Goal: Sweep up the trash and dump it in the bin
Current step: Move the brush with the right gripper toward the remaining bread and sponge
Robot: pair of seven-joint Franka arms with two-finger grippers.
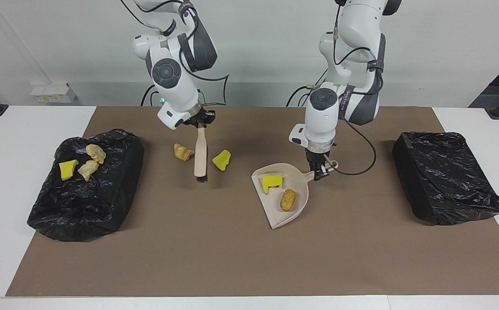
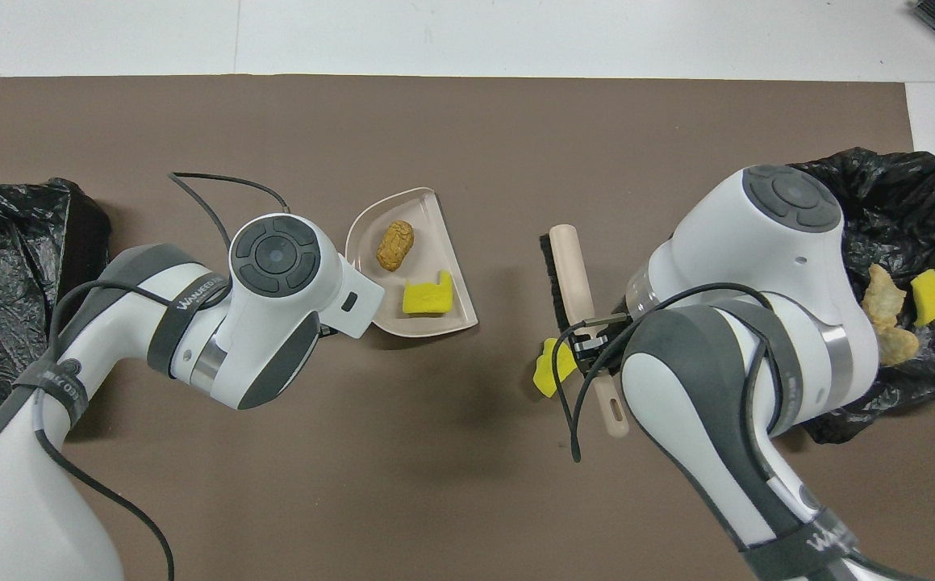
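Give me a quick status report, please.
Right gripper shut on brush, raised between two loose scraps. Left gripper shut on dustpan handle. Two scraps in pan, three in bin. Nothing blocking.
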